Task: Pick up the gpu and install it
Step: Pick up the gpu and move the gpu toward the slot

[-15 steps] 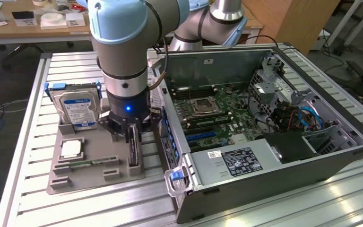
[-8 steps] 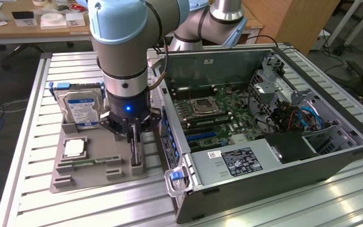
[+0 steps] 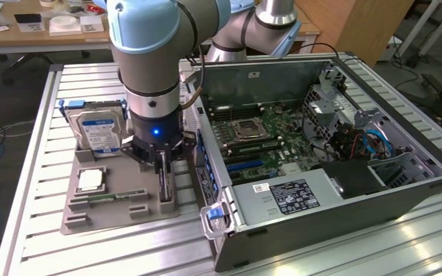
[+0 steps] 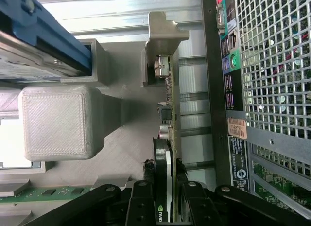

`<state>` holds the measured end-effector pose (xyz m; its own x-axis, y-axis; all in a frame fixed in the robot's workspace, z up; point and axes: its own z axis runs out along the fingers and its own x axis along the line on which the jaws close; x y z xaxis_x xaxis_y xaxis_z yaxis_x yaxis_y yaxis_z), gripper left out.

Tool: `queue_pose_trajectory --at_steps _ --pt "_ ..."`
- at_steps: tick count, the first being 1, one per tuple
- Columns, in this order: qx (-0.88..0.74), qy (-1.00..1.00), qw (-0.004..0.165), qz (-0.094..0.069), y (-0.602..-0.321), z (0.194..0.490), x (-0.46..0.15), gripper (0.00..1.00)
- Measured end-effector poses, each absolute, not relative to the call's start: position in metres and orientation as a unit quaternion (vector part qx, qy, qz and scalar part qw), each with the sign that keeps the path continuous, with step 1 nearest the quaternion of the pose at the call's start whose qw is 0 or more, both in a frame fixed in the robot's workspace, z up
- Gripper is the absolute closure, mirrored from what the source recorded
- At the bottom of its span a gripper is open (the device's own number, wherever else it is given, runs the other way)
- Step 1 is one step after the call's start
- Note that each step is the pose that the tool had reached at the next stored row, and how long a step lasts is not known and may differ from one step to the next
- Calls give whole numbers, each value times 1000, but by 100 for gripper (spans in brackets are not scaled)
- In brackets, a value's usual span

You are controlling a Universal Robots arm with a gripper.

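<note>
- Gripper [image 3: 164, 167] [image 4: 164, 164]: points straight down over the grey tray [image 3: 121, 215] [image 4: 126, 138], clenched on the top edge of the graphics card, one black finger [image 4: 146, 197] pressed against each face.
- Graphics card [image 3: 165, 187] [image 4: 172, 104]: stands on its long edge in a slot of the tray, on the side nearest the computer case. In the wrist view its silver end bracket [image 4: 163, 31] is at the far end from the fingers, and the black cooler sits between them.
- Tray: lies flat on the ribbed metal table [image 3: 90, 247], just beside the case, on the exterior view's left.
- Hard drive [image 3: 98, 133] [image 4: 34, 46]: silver with a blue label, upright in the tray's far slot, apart from the card.
- Processor chip [image 3: 90, 179]: lies flat in a square recess of the tray.
- Memory stick [image 3: 113, 197] [image 4: 43, 193]: narrow and green, lies in a groove near the tray's front edge.
- Computer case [image 3: 344, 218] [image 4: 272, 65]: lies on its side with the panel off, so the motherboard [image 3: 271, 141] faces up; its perforated rear wall runs alongside the card in the wrist view.
</note>
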<state>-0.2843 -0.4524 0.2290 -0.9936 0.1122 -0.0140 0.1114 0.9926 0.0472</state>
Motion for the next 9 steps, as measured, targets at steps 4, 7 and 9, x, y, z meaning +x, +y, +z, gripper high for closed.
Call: queue_pose_trajectory --at_steps 4,7,9 --pt "30 999 8 23 -452 229 -284 73" --pt "2 1000 7 24 -452 229 -284 73" --pt "-10 1000 7 24 -452 228 -284 73"
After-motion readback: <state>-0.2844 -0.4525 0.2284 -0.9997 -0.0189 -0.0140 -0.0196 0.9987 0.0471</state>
